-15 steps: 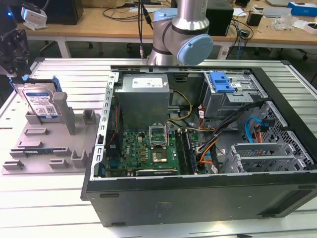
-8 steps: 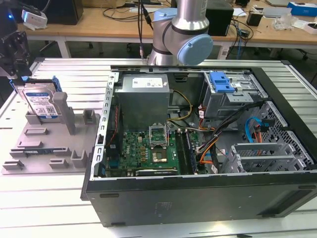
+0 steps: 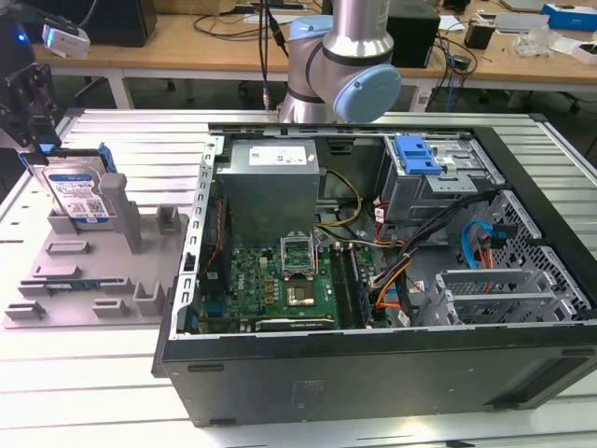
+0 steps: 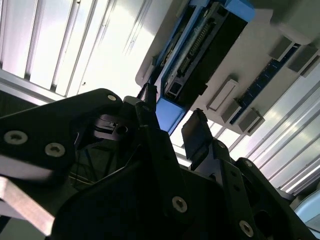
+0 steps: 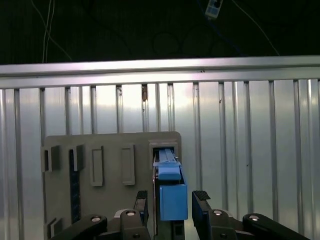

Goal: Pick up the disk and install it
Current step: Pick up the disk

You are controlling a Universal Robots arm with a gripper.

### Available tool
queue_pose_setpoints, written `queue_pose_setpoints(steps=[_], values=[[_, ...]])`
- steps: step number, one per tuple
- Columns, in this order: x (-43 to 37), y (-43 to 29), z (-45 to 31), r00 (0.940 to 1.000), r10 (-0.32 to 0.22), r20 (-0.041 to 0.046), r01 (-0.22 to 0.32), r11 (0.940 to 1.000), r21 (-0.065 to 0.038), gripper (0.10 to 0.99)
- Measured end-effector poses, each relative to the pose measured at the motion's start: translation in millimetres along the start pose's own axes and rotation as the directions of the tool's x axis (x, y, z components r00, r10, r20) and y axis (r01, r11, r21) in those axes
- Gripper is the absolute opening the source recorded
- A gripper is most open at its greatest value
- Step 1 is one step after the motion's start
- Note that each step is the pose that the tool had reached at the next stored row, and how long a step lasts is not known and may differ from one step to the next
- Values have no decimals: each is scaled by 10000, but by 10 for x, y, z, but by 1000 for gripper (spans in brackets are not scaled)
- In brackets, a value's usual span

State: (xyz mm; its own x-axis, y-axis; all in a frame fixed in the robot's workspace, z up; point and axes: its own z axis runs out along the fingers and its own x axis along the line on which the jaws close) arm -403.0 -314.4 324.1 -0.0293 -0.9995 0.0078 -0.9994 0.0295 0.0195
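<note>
Table (image 3: 112, 126) is ribbed aluminium, with wooden desks (image 3: 187, 42) behind it at twelve o'clock. Exterior view: open computer case (image 3: 373, 359) mid-table, grey tray (image 3: 103, 271) at its nine o'clock. The disk (image 3: 79, 194) stands on edge in the tray, gripper (image 3: 39, 138) just above it around ten o'clock. First wrist view: fingers (image 5: 141, 200) spread open either side of the disk's blue edge, small gaps both sides. Second wrist view: blue corner between the fingers, nothing clamped.
</note>
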Motion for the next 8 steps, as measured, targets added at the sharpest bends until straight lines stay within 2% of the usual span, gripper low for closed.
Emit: queue_pose_setpoints(steps=[8], values=[[-5,15,9,10000,-77,-1,77,10000,5,482]])
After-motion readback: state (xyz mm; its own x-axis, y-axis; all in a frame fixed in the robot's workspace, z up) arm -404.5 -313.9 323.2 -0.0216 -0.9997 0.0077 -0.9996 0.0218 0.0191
